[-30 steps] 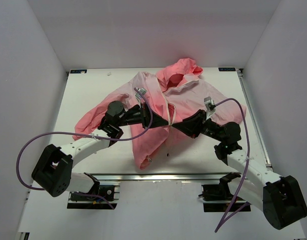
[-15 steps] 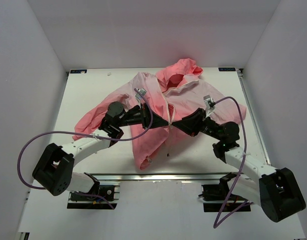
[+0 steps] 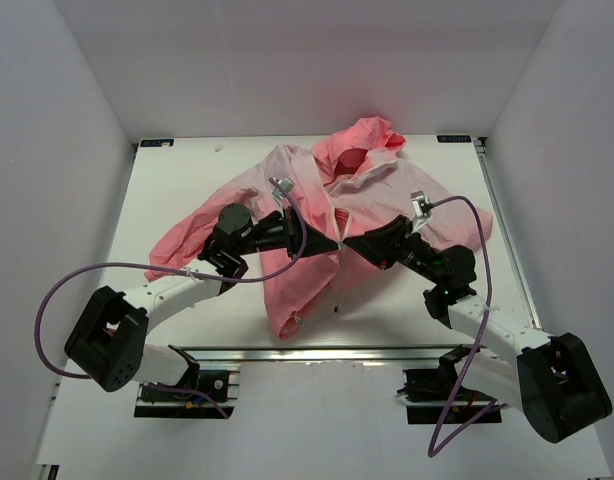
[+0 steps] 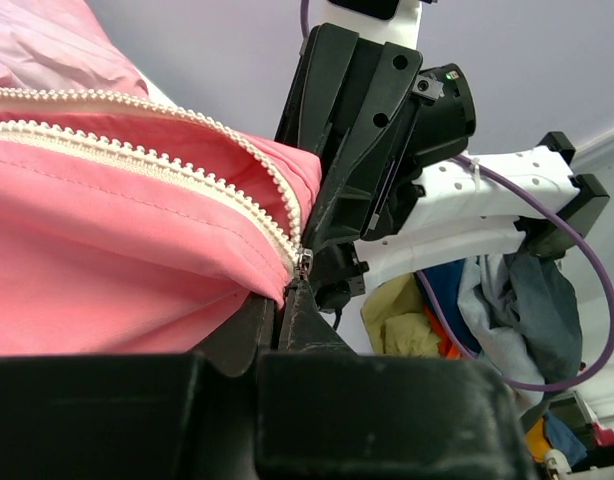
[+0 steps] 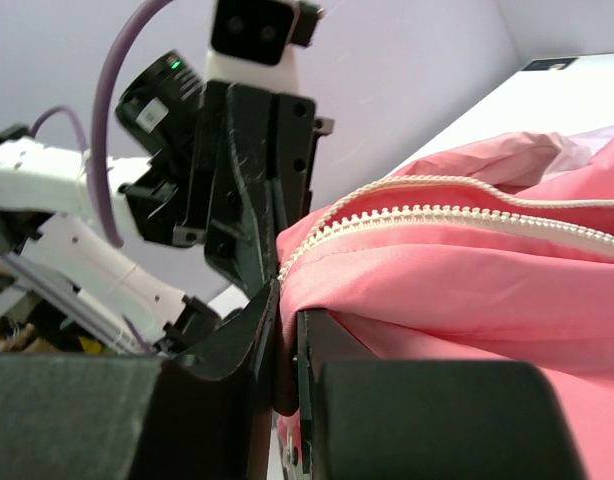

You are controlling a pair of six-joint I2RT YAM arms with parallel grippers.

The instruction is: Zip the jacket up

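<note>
The coral-to-pale-pink jacket [image 3: 307,215] lies on the white table, hood [image 3: 365,140] at the far side, its white zipper [image 3: 334,215] running down the front. My left gripper [image 3: 332,243] and right gripper [image 3: 353,247] meet tip to tip at the zipper, mid-front. In the left wrist view the left gripper [image 4: 287,300] is shut just under the metal slider [image 4: 305,263], where the two rows of zipper teeth [image 4: 137,150] join. In the right wrist view the right gripper [image 5: 285,330] is shut on a fold of the jacket [image 5: 467,300] below the zipper teeth [image 5: 437,215].
The jacket's left sleeve [image 3: 187,235] spreads toward the left arm and its right side [image 3: 457,220] lies under the right arm's cable. White walls close in the table [image 3: 187,170] on three sides. A metal rail [image 3: 317,352] runs along the near edge.
The right arm has shifted a little toward the far side and its gripper has turned slightly. The left arm has barely moved. Both grippers stay shut.
</note>
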